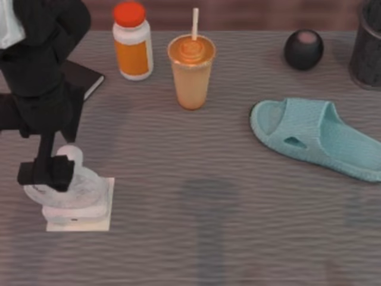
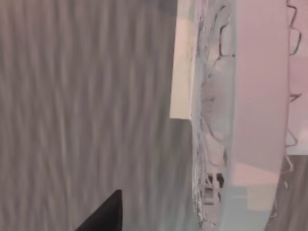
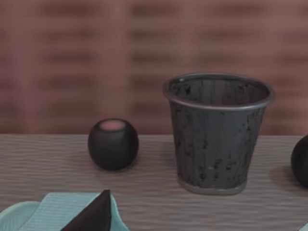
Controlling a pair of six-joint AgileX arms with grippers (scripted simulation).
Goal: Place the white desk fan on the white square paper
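Table left: left end effector (image 1: 45, 173) over white desk fan (image 1: 74, 193).

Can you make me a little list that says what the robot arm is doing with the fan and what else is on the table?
fan: white desk fan, base on the white square paper
working arm: left gripper at the fan's head
other arm: right arm not seen from above
back of table: pill bottle, orange drink with straw, dark ball, dark bucket
right side: teal slipper
behind left arm: black notebook
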